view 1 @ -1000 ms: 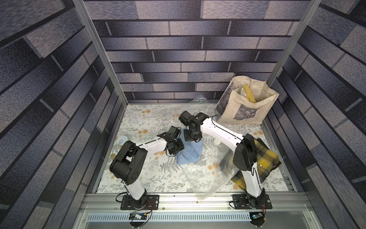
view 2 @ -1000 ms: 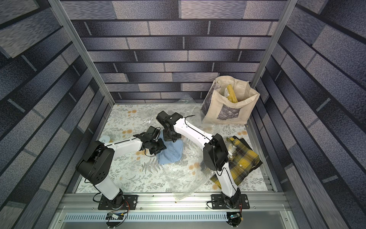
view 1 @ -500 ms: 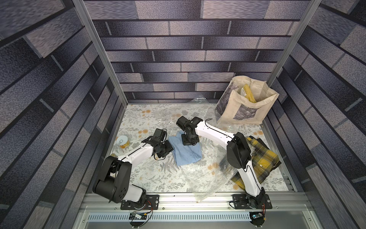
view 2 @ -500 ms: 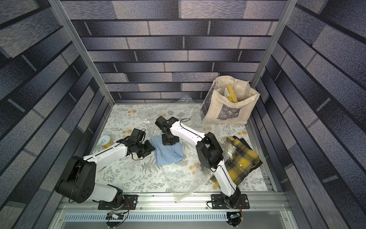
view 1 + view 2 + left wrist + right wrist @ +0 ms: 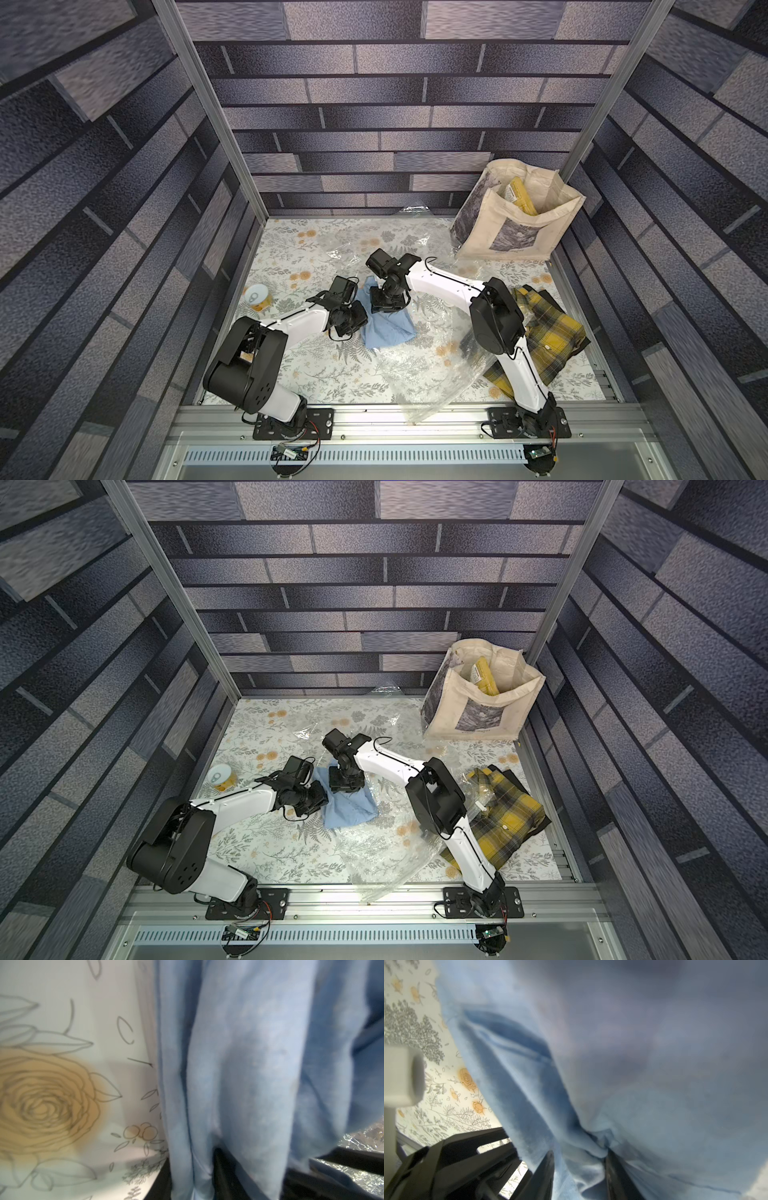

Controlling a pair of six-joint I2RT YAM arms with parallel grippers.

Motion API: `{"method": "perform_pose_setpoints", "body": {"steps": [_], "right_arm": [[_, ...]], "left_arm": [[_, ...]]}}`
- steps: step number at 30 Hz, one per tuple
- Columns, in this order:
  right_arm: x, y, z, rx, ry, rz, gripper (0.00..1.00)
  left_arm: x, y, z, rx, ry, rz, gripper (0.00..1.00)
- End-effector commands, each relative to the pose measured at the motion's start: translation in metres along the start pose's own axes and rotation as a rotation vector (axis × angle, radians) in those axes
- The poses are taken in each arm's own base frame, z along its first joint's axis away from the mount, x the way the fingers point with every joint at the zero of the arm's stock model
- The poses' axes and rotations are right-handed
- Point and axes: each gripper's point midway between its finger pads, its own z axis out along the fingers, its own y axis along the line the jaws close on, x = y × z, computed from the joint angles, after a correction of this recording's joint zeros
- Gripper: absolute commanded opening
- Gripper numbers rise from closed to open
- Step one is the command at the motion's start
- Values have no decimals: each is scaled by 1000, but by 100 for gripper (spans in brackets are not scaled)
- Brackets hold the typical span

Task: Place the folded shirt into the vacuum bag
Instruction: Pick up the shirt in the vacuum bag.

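The folded shirt [image 5: 388,332] [image 5: 351,808] is light blue and lies rumpled mid-table, its right edge against the crinkly clear vacuum bag [image 5: 419,374] [image 5: 382,854]. I cannot tell whether any of the shirt is inside the bag. My left gripper [image 5: 360,322] [image 5: 320,798] sits at the shirt's left edge. In the left wrist view a fold of blue cloth [image 5: 249,1064] lies between the part-open fingers. My right gripper [image 5: 386,305] [image 5: 345,783] points down on the shirt's far end. Its jaws [image 5: 579,1163] stand apart, and cloth [image 5: 633,1064] bunches loosely between them.
A beige tote bag [image 5: 515,224] stands at the back right. A yellow plaid shirt [image 5: 540,336] lies by the right arm's base. A small yellow can [image 5: 257,295] sits at the left. The vacuum bag's near end hangs over the front rail [image 5: 374,415].
The right gripper came down and nearer over the shirt and its jaws opened. The left gripper drew off to the left, then returned to the shirt's left edge and narrowed on the cloth.
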Motion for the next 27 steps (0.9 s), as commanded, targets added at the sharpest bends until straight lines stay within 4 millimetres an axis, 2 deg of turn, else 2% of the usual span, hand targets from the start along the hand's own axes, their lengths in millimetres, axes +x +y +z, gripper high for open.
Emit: {"method": "perform_pose_setpoints", "body": {"steps": [1,6,10,13,17,20,24,27], "right_arm": [[15,7,20,-56,67,1,59],[18,-3,27,-29,70,-9,79],[21,-5,31,6,75,-41,87],[26,-13,31,134,78,-117,98],[34,-43,35,400,112,-203,100],[40,-61,38,543,147,-241,90],[41,-58,44,525,146,-230,63],[39,-57,46,530,150,-229,51]], "left_arm": [[-3,14,-7,-39,-11,-16,33],[-19,39,-41,-175,-76,-54,45],[-28,48,-63,-202,-118,-73,48],[-36,49,-79,-211,-159,-81,48],[-48,44,-104,-192,-231,-97,48],[-54,40,-119,-171,-268,-112,47],[-55,38,-125,-163,-277,-107,47],[-54,36,-124,-152,-270,-105,47]]}}
